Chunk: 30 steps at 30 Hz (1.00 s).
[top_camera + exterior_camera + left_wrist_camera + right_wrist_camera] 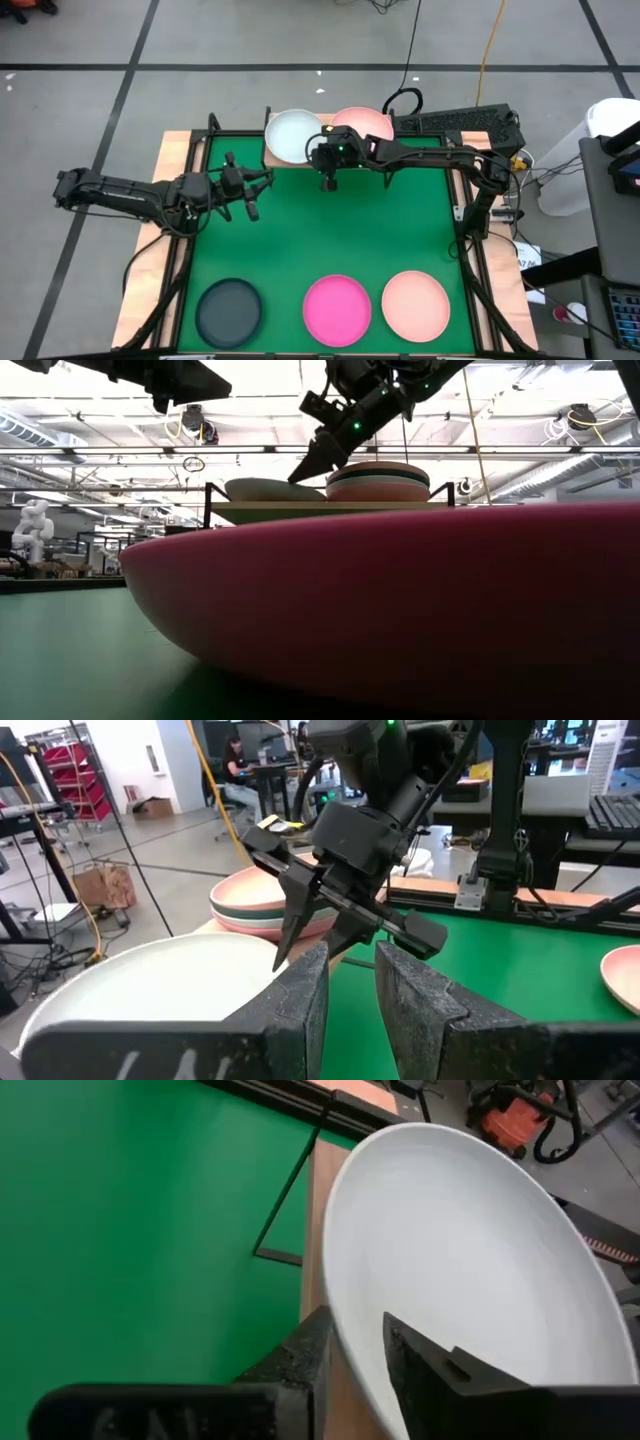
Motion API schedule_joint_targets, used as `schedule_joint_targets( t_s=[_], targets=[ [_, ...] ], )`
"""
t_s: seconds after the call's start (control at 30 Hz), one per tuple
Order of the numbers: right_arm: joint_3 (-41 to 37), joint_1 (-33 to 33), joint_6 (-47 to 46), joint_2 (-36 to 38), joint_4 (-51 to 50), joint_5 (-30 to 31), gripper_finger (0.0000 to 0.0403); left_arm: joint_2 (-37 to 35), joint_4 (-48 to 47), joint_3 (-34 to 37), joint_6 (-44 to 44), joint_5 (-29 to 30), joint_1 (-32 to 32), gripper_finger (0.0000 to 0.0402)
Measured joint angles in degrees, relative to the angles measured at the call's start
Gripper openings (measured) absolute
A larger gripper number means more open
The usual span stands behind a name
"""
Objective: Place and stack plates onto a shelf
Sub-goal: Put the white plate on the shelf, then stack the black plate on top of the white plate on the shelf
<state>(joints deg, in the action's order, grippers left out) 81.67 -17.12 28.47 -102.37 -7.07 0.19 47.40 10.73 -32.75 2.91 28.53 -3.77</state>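
Right tool [327,184] sits at the front edge of the shelf [330,508], fingers straddling the rim of the white plate [292,135]. In the right wrist view a gap shows on both sides of the rim, so I read the jaws as parted around it, not clamping. White plate lies on the shelf's left half; beside it a stack [378,481] topped by a peach plate [365,124] fills the right half. Left tool [243,195] hovers over the green counter [400,230] near the shelf, fingers a little apart, holding nothing. Waiting at the counter's near edge: dark plate [229,309], magenta plate [337,308], peach plate [415,304].

Plates look rigid, matte, shallow, probably light; likely chip if dropped. Best hold is the rim, one finger inside and one under, since the flat centre offers no purchase.
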Motion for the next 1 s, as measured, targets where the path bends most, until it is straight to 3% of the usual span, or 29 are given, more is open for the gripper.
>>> schedule_joint_targets(
  t_s=[0.17, 0.4, 0.53, 0.6, 0.77, 1.0],
  targets=[
    [-0.09, 1.6, 0.81, 2.98, -0.09, -0.15, 0.0084, -0.11, -2.8, -1.6, 1.68, -0.06, -0.04, 0.0092],
    [-0.09, 6.14, 0.79, 14.34, -2.47, -0.18, 0.0084, 1.54, -23.28, -13.5, -0.48, -0.15, -2.79, 0.0092],
    [-1.64, 10.73, -0.83, 22.11, -3.63, -0.33, 0.0084, 4.49, -30.48, -16.67, -2.25, -0.16, -7.34, 0.0092],
    [-4.24, 13.45, -0.83, 25.93, -3.77, -0.37, 0.0084, 6.52, -33.03, -16.74, -2.96, -1.12, -9.91, 0.0092],
    [-14.13, 20.37, -2.69, 34.65, -0.51, -0.34, 0.0084, 10.85, -39.02, -16.74, -6.71, -10.89, -15.78, 0.0092],
    [-32.4, 27.33, -3.85, 44.26, 18.94, 0.05, 0.0084, 18.62, -46.35, -16.74, -20.56, -20.23, -20.37, 0.0092]
  ],
)
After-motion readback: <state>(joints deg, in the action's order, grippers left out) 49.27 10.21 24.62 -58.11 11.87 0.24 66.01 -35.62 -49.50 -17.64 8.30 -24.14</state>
